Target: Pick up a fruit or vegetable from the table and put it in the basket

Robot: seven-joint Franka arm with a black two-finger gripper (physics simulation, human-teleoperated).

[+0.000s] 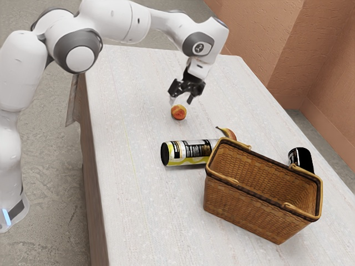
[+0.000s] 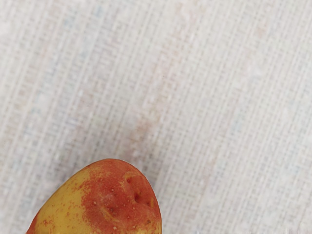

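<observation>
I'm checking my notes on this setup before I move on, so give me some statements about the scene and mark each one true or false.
1. The gripper is open above the red-and-yellow piece of produce. True.
2. That piece of produce is already in the basket. False: it is outside the basket, below the gripper.
3. The can with the yellow, black and white label stands upright. False: this can lies on its side.
4. The basket partly hides a curved thing with a stem. True.
5. The basket is tipped over on its side. False: it stands upright on the table.
</observation>
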